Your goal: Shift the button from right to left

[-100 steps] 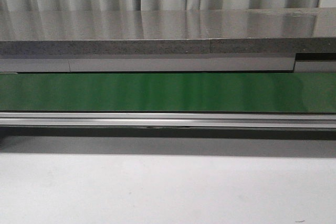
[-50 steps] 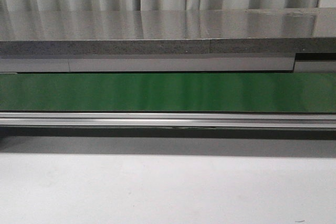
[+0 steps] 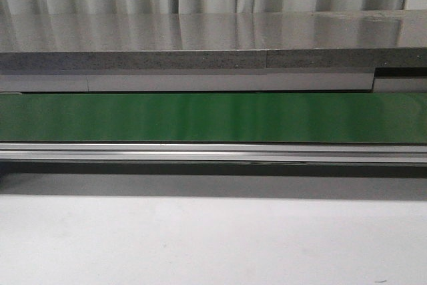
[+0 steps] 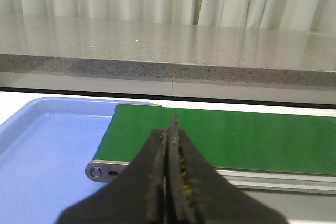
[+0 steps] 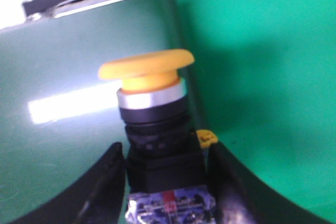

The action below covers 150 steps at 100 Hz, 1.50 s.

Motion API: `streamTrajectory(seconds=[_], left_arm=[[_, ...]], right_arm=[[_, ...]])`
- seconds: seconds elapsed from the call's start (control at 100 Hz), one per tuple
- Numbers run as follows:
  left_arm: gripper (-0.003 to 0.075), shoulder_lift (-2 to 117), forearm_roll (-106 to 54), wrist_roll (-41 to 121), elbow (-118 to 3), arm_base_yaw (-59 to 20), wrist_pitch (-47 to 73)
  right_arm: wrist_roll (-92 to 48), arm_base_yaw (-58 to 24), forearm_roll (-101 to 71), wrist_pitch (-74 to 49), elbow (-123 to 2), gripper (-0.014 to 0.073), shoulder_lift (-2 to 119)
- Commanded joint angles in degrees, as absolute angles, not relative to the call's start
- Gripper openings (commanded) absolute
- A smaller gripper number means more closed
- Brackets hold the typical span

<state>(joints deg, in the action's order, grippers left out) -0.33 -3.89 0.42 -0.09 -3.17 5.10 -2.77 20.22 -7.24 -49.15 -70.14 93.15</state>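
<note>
1. Right wrist view: the right end effector (image 5: 167,182) pinches the button (image 5: 153,129), one dark finger against each side of its black boxy body. The yellow mushroom cap sits clear above the fingers, with a silver ring beneath it. Green surface lies behind it, and whether the button rests on that surface or hangs above it cannot be told.
2. Left wrist view: the left end effector (image 4: 168,182) has its fingers pressed together with nothing between them. It hangs near the end of a green conveyor belt (image 4: 236,140), where a blue tray (image 4: 42,156) sits beside the belt's roller.
3. Front view: the belt runs as a green band across the frame, behind a pale tabletop (image 3: 213,238). Neither arm nor the button appears in this view.
4. Judgement: the step in hand looks like setting the button down on the right end of the belt, which then carries it left. To do it well, keep the squeeze on the flat body sides, hold the button upright, and lower it smoothly so the top-heavy cap does not tip it out.
</note>
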Motion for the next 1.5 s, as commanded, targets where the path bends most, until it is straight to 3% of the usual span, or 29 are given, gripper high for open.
streamTrajectory(seconds=[0.0, 0.16, 0.23, 0.29, 0.47, 0.54, 0.95, 1.07, 1.34, 1.49], left_arm=[[-0.002, -2.1, -4.0, 0.0, 2.5, -3.2, 0.9], [-0.002, -2.1, -4.0, 0.0, 2.5, -3.2, 0.9], [-0.002, -2.1, -4.0, 0.0, 2.5, -3.2, 0.9], [-0.002, -2.1, -4.0, 0.0, 2.5, -3.2, 0.9], [-0.002, -2.1, -4.0, 0.0, 2.5, -3.2, 0.9], [-0.002, -2.1, -4.0, 0.0, 2.5, -3.2, 0.9], [-0.002, -2.1, -4.0, 0.0, 2.5, -3.2, 0.9], [-0.002, -2.1, -4.0, 0.0, 2.5, -3.2, 0.9], [-0.002, -2.1, -4.0, 0.0, 2.5, -3.2, 0.9], [-0.002, -2.1, -4.0, 0.0, 2.5, -3.2, 0.9]], right_arm=[[-1.8, 18.3, -7.8, -48.5, -71.8, 0.0144, 91.0], [-1.7, 16.0, -10.0, -48.5, -71.7, 0.0147, 92.8], [-1.7, 15.6, -10.6, -49.0, -71.7, 0.0186, 93.7], [-1.7, 15.3, -10.6, -49.2, -71.7, 0.0258, 94.2], [-1.7, 14.7, -10.6, -48.1, -71.7, 0.0601, 94.1], [-1.7, 14.7, -10.6, -47.8, -71.7, 0.0652, 93.4], [-6.5, 14.3, -10.6, -49.7, -71.6, 0.0653, 79.7], [-6.5, 12.6, -7.8, -49.7, -69.9, 0.0537, 75.5], [-6.3, 6.7, -5.9, -44.8, -60.5, -0.0055, 66.3], [-4.7, 4.1, -4.2, -39.2, -53.7, -0.0067, 60.6]])
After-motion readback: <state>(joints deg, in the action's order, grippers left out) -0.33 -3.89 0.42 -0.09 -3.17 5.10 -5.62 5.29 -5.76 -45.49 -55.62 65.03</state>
